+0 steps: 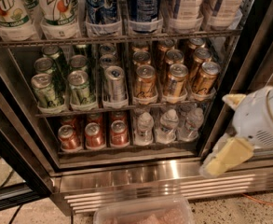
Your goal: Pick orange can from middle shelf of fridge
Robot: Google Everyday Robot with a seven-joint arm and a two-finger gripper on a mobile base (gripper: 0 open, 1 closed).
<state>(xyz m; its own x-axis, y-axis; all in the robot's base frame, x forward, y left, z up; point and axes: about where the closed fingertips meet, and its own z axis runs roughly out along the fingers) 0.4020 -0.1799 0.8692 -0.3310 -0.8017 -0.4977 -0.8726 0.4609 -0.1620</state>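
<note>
Several orange cans stand in three rows on the right half of the middle shelf (126,107) of the fridge (150,176). The front ones are at the left (145,80), the middle (175,80) and the right (205,80). They sit upright in clear trays. My gripper (245,132), white with yellowish parts, is at the lower right. It is in front of the fridge's right door frame, below and to the right of the orange cans, and holds nothing.
Green-and-white cans (45,90) and a silver can (115,83) fill the shelf's left half. Red cans (94,134) and water bottles (166,125) are on the rack below, tall bottles (101,3) above. A clear plastic bin (143,211) lies on the floor in front.
</note>
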